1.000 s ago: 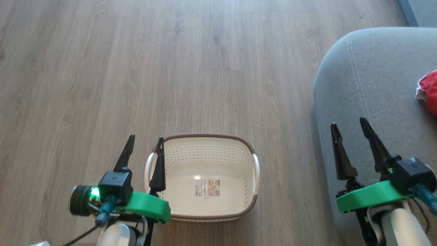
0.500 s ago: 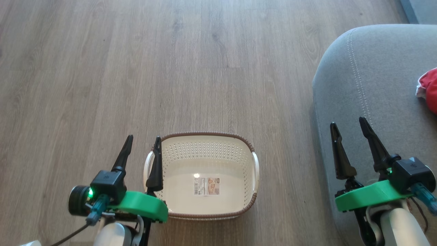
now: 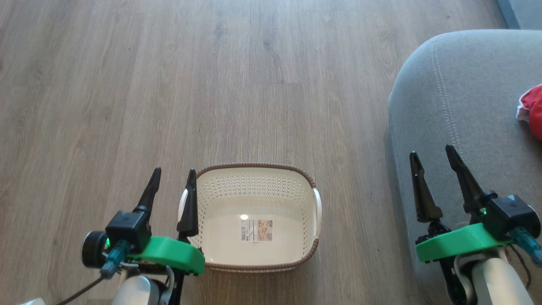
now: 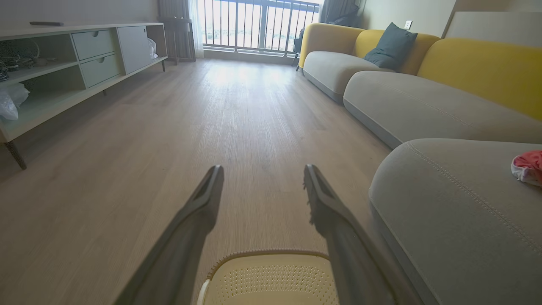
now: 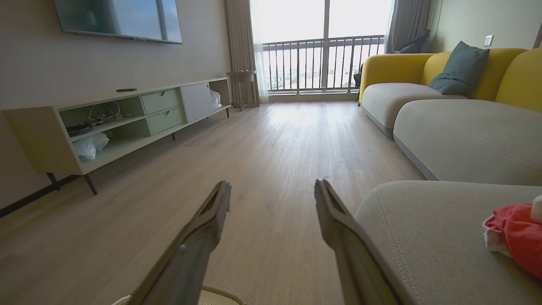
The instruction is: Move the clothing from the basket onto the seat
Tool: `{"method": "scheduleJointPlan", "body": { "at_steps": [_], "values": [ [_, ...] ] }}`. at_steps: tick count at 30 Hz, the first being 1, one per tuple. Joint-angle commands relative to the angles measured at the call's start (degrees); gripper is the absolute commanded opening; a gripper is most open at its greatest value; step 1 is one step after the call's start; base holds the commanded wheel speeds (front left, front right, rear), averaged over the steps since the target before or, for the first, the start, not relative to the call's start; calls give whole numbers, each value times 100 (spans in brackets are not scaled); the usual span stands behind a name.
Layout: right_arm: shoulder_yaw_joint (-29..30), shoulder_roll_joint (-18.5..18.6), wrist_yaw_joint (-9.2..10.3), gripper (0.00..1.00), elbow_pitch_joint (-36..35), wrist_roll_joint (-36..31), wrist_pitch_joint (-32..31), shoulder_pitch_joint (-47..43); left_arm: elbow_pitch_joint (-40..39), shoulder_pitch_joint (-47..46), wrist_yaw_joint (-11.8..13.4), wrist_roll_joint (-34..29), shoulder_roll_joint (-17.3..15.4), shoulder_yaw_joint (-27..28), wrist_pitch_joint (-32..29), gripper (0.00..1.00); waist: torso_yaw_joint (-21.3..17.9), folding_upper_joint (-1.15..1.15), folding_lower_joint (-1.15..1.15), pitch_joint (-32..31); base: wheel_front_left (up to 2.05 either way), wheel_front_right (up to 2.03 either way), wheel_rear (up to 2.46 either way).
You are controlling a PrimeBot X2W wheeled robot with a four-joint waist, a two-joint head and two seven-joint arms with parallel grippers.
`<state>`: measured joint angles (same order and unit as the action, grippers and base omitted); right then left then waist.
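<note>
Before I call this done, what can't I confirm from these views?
- Clothing: cut off by the head view's right edge; whether both garments are on the seat is unclear.
- Basket, near left corner: hidden behind the left end effector, head view.
- Label in the basket: too small to read.

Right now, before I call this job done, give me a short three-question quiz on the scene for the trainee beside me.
1. What lies on the bottom of the basket?
2. True or false: the left claw grips the clothing.
3. The clothing lies on: A the basket's handle; B the seat; C the left claw.
Key: 1 a printed label, no clothing; 2 false, its fingers stand apart with nothing between them; 3 B.
</note>
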<state>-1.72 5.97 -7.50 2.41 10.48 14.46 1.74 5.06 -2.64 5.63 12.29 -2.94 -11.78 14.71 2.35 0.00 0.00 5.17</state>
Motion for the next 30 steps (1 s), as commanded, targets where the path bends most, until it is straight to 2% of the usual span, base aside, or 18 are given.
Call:
{"method": "scheduleJointPlan", "body": {
  "at_steps": [1,10,11,15,30],
  "values": [
    [-97,20,1,100,-183,-44,53,202,-143,-203,-43,32,6,203,29,100,0,0,0,5,0,0,0],
    [-131,1,1,100,-173,-41,53,242,-63,-236,-80,111,6,217,29,100,5,0,0,41,0,0,0],
    [-13,-10,0,0,0,0,0,8,118,-2,-75,93,1,29,0,0,5,0,0,41,0,0,0],
    [-59,-26,0,0,332,21,-20,-76,439,132,-77,104,0,20,-9,0,7,0,0,43,0,0,0],
    [-30,-6,0,0,418,997,-196,-24,480,87,-209,1058,-59,143,-181,0,-21,0,0,-18,0,0,0]
  ]
}}
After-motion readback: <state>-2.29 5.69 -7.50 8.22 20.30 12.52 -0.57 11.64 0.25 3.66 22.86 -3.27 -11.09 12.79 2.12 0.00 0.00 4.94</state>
